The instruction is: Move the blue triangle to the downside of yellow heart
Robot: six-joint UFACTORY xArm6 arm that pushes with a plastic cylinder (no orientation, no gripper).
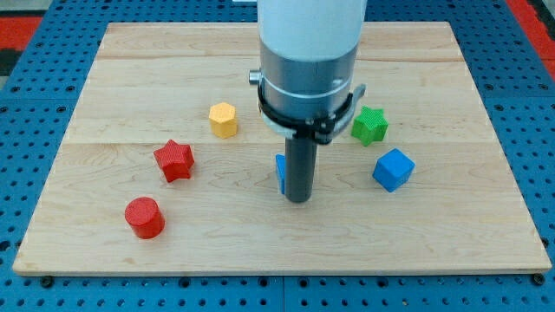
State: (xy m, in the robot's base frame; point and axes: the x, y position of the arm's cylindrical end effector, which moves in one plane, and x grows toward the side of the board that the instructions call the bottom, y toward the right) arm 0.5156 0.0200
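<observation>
We see my tip (297,199) resting on the wooden board (451,234) near its middle, holding nothing, with a blue block (280,172) touching its left side and mostly hidden behind the rod, so we cannot tell its shape. A yellow block (223,120) sits up and to the view's left, apart from a red star (174,160) and red cylinder (144,217). On the view's right stand a green star (369,126) and a blue cube (393,169).

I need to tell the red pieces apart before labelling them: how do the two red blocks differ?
The red star has a pointed outline; the red cylinder is round with a flat circular top. The red star lies nearer the view's top and slightly right; the red cylinder sits nearer the board's bottom-left corner. Both share one red colour, and both stand apart, left of my tip.
</observation>
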